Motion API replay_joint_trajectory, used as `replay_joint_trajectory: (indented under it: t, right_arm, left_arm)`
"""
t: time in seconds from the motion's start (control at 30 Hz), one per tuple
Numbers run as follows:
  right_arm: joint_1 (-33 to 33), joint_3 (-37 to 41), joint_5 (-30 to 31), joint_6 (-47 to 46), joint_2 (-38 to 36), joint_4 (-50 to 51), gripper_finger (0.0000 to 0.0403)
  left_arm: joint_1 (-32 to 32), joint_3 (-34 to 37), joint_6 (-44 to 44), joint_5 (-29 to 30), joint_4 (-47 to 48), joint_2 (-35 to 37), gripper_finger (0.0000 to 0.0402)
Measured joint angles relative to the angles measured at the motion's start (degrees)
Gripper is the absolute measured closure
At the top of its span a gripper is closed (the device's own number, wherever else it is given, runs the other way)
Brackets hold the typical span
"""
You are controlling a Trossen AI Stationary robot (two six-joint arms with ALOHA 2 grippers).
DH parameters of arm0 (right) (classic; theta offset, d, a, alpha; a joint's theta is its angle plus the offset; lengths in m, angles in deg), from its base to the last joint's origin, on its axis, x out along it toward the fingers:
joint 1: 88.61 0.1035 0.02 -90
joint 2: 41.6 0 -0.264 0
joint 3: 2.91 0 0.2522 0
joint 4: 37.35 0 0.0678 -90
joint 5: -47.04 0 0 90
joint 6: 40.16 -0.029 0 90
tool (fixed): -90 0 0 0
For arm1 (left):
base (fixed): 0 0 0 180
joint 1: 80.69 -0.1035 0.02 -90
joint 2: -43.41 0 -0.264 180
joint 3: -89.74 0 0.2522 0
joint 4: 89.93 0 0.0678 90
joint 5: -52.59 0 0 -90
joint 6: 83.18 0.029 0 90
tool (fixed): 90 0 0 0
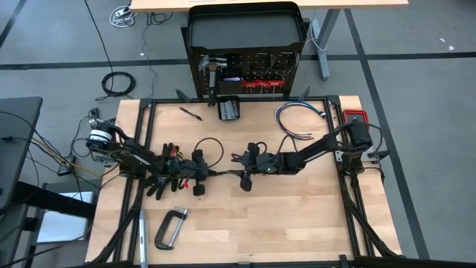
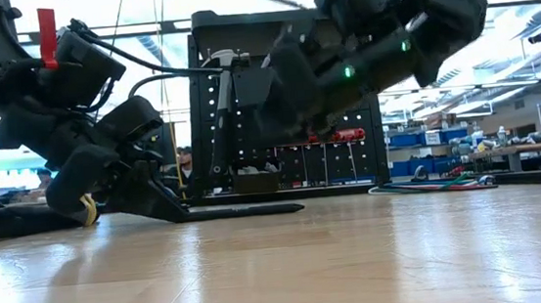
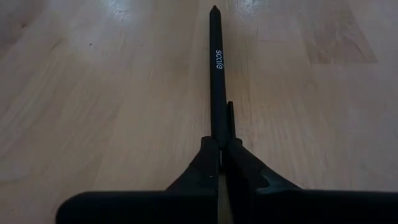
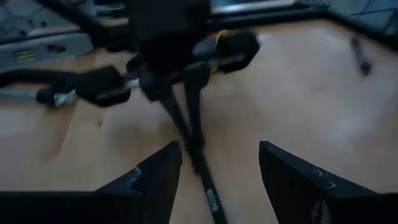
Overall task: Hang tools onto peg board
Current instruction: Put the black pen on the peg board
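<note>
A thin black pen-like tool (image 3: 215,68) with white lettering points along the wooden table (image 1: 297,216). My left gripper (image 3: 221,142) is shut on one end of it near the table's middle (image 1: 201,175). My right gripper (image 4: 214,180) is open and hovers over the tool's free end (image 4: 210,193), one finger on each side, touching nothing; it also shows in the high view (image 1: 244,179). The peg board (image 1: 245,71) stands beyond the table's far edge. On it hang a hammer (image 1: 214,67) and red-handled drivers (image 1: 260,80). My left gripper pinches the tool's end (image 3: 219,134) between its two fingertips. The fingers come low from the table's left and lie along the tool. The tool sticks straight out past the fingertips toward the table's right, level at the table top (image 2: 251,210). I cannot tell whether it rests on the table.
A grey C-clamp (image 1: 171,227) lies at the near left. A second thin black tool (image 1: 190,113), a small black box (image 1: 228,109) and a bundle of blue-white cables (image 1: 297,119) lie near the far edge. Bare wood shows at the near right.
</note>
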Motion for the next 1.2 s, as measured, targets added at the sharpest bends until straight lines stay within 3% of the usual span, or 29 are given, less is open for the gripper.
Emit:
replay_joint_trajectory:
  t: [0.13,0.3,0.43,0.7,0.93,1.07,1.2]
  right_arm:
    - [-0.1,-3.2,-4.0,-0.1,8.3,-3.6,0.0186]
    - [-0.6,-11.2,-3.3,0.1,20.1,-4.9,0.02]
    - [-1.1,-15.1,-3.2,-0.1,24.1,-4.9,0.022]
    - [-1.3,-14.2,-5.3,0.4,22.4,0.0,0.0299]
    - [-1.3,-13.9,-5.7,-0.1,22.3,0.3,0.0341]
    - [-1.3,-13.9,-5.7,-0.7,22.3,0.3,0.0353]
    - [-1.2,-13.8,-6.0,-1.5,19.2,4.0,0.0357]
  left_arm:
    - [-0.1,0.0,0.0,-0.2,-0.2,0.0,0.039]
    - [-0.1,0.0,-0.2,-0.5,-0.1,0.0,0.039]
    - [-0.2,0.1,-0.1,-0.7,0.5,0.1,0.0389]
    - [-0.3,0.1,1.3,-0.5,0.8,0.1,0.0385]
    - [-0.2,0.2,1.4,1.0,1.3,1.5,0.0381]
    - [-0.2,0.6,3.1,1.7,4.7,6.8,0.0369]
    - [-0.2,0.3,5.7,5.4,10.9,16.9,0.0353]
